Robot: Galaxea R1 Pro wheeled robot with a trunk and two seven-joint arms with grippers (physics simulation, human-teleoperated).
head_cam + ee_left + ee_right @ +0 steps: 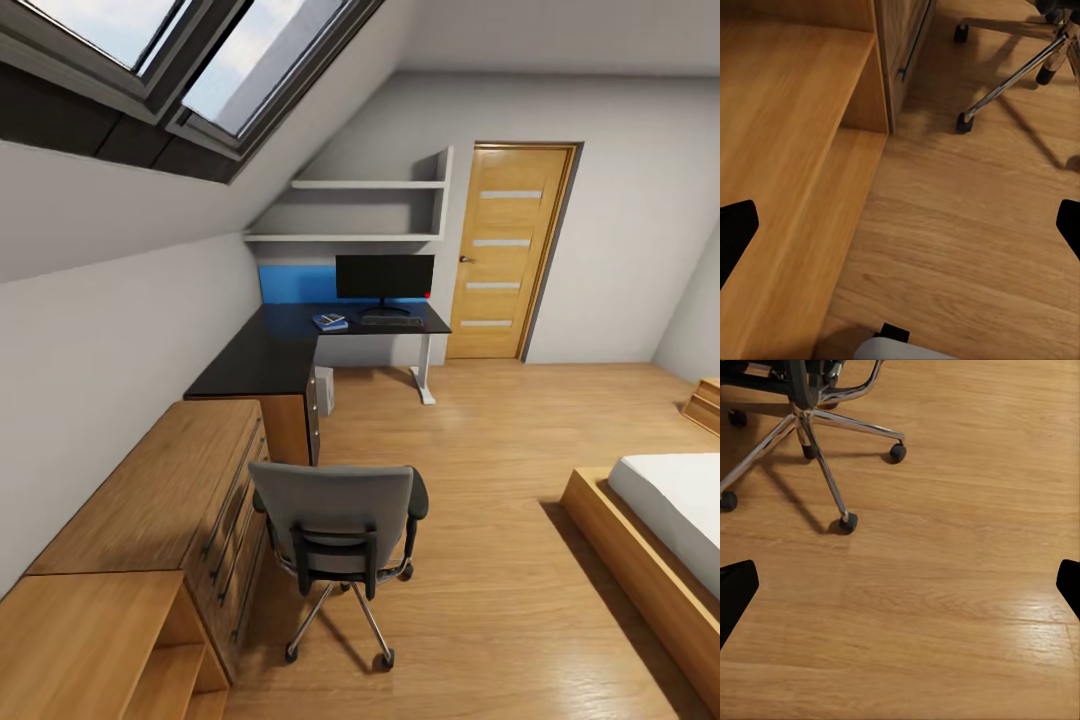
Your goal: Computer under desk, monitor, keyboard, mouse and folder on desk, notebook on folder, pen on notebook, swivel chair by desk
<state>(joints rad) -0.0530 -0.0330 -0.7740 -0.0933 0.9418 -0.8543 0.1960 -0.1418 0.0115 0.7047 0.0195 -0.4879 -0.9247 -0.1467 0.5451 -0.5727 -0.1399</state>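
Observation:
The swivel chair (pixel 340 520) stands on the wood floor in front of me, its grey back toward me, well apart from the desk (pixel 285 350). On the glossy black top at the far end stands the monitor (pixel 385 277), with the keyboard (pixel 390 320) in front of it. Left of the keyboard lies the blue folder (pixel 329 322) with a small pale flat thing on it, too small to identify. The computer (pixel 324 389) sits under the desk. My left gripper (pixel 900 232) and right gripper (pixel 900 589) hang open over the floor near the chair's chrome base (pixel 817 435).
A light wood drawer chest (pixel 170 500) and an open wood shelf unit (pixel 100 640) line the left wall beside the chair. A bed (pixel 660 530) fills the right. A door (pixel 510 250) stands past the desk. Bare floor lies between chair and desk.

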